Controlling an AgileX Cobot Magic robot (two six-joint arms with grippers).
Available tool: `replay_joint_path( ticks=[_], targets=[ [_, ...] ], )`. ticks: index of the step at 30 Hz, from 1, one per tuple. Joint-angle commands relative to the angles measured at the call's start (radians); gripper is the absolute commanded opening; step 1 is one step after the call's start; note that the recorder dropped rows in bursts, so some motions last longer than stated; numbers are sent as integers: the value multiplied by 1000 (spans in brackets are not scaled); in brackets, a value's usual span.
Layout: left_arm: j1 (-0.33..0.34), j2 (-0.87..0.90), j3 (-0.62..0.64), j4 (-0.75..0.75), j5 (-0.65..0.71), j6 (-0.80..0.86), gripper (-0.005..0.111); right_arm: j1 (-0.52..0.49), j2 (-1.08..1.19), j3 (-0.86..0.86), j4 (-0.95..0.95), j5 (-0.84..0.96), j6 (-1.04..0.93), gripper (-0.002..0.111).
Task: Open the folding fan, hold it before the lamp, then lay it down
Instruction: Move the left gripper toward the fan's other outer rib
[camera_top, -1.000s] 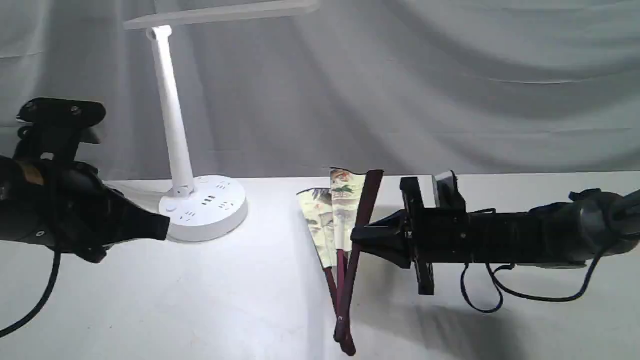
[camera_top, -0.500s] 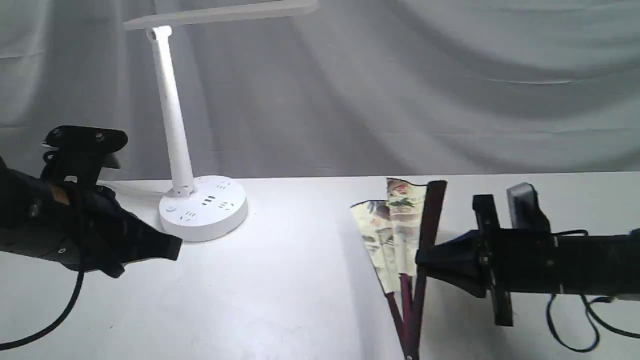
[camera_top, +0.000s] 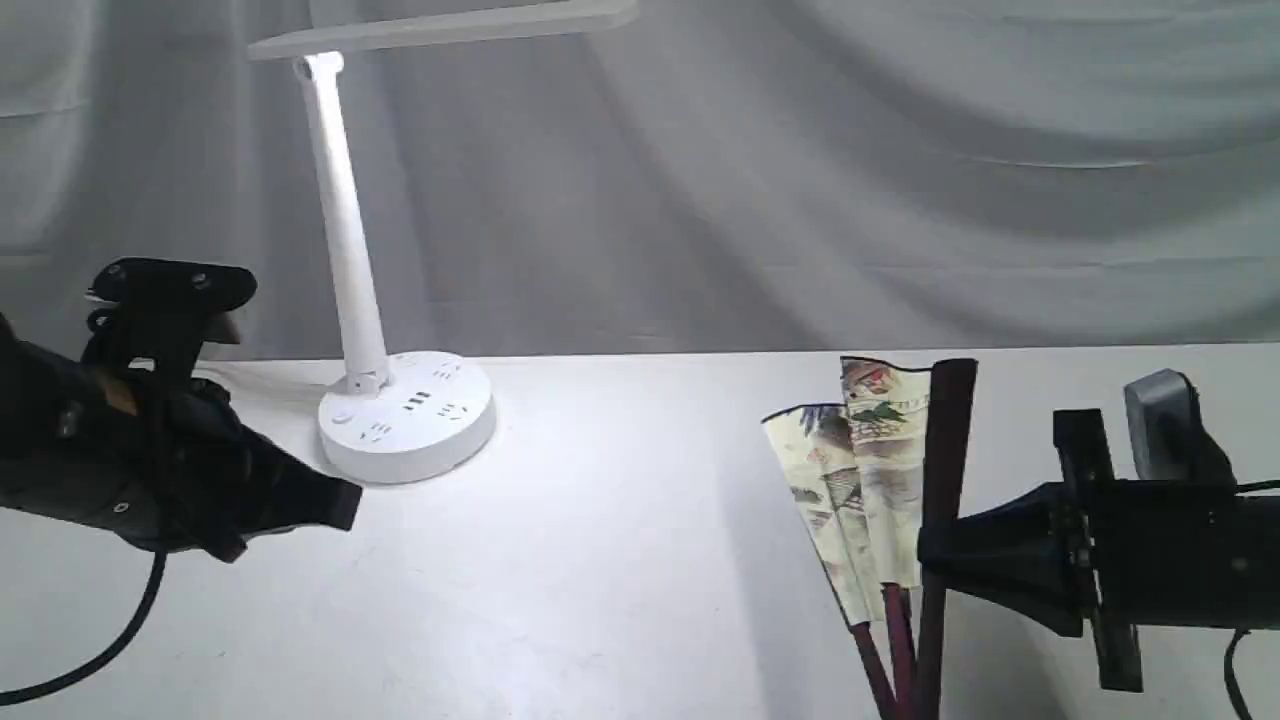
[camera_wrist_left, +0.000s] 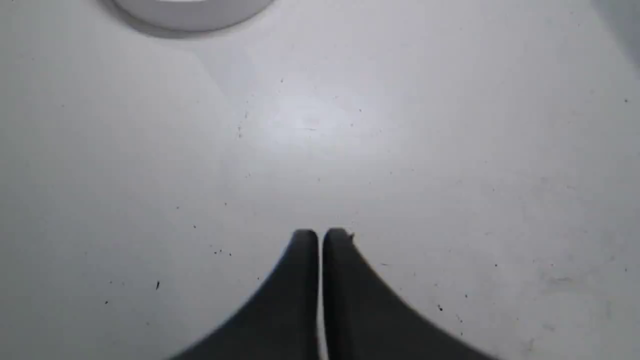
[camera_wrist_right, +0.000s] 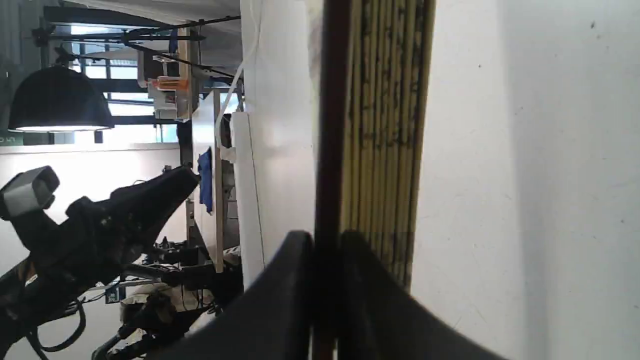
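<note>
I have right gripper (camera_top: 928, 545) pinched tight on dark outer rib of folding fan (camera_top: 880, 470); fan upright, well apart from lamp (camera_top: 345, 250), not before it. Only few pleats splayed, so I judge opening barely begun. My left gripper (camera_top: 340, 505) closed on nothing, near lamp base. Remaining: full spread, hold before lamp, lay down
</note>
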Motion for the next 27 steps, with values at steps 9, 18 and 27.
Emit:
replay_joint_path(
  ticks=[9, 18, 27],
  targets=[
    [-4, 11, 11, -61, -87, 40, 0, -5, -28, 20, 6, 17, -38, 0],
    [-94, 95, 46, -144, -323, 230, 0, -5, -28, 20, 27, 17, -65, 0],
    [-210, 206, 46, -144, -559, 228, 0, -5, -28, 20, 29, 17, -76, 0]
  ],
)
